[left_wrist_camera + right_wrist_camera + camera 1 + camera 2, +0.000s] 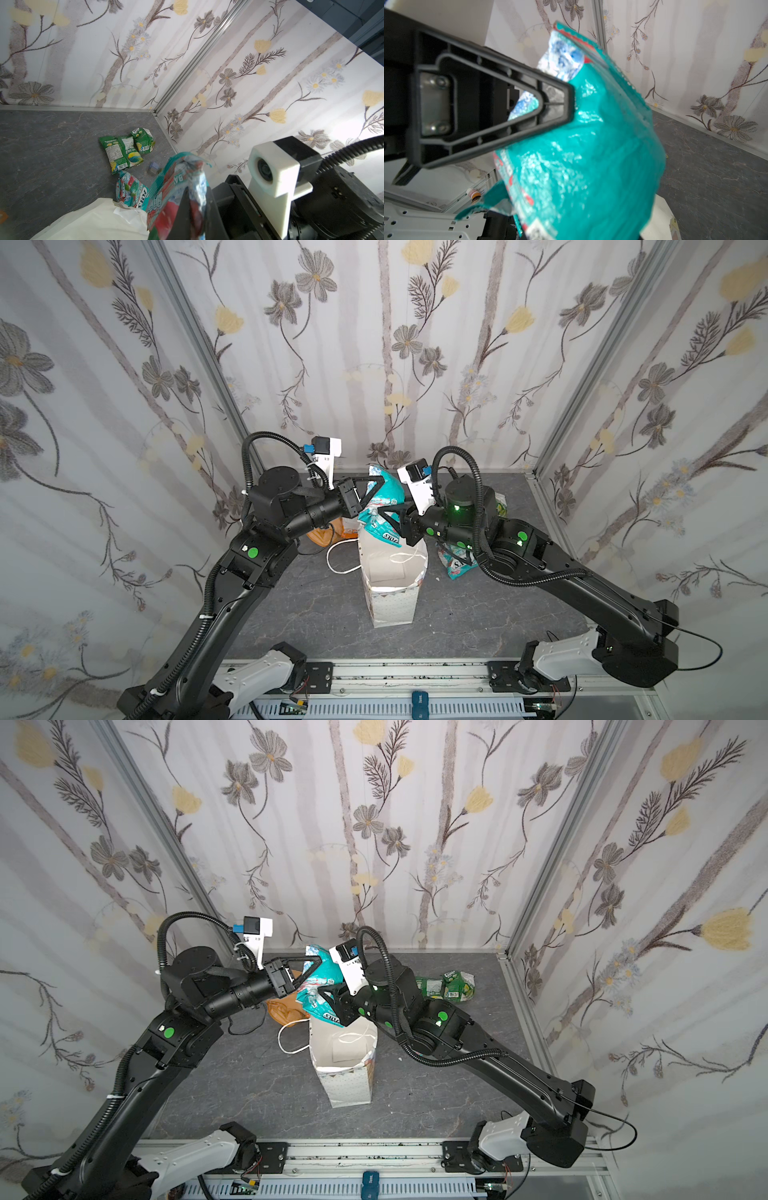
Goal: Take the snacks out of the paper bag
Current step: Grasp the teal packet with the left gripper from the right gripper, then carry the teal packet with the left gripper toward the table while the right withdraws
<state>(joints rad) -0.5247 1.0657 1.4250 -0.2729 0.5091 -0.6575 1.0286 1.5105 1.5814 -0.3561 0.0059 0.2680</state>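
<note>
A teal "FOX'S" packet [384, 493] [322, 977] [581, 155] hangs above the mouth of the white paper bag [392, 605] [349, 1085], which stands upright at mid table. My left gripper [380, 481] [196, 187] is shut on the packet's upper end. My right gripper [386, 516] [323, 994] is at the packet's lower part; one of its jaws shows in front of the packet in the right wrist view. Out on the table lie a second teal packet [457, 564] [131, 191], two green packets [122, 153] [446, 986] and an orange pouch [320, 535].
A small grey cube [153, 167] sits beside the green packets near the back right corner. The bag's white cord handle [338, 564] trails on the table to its left. Flowered walls close in the back and both sides.
</note>
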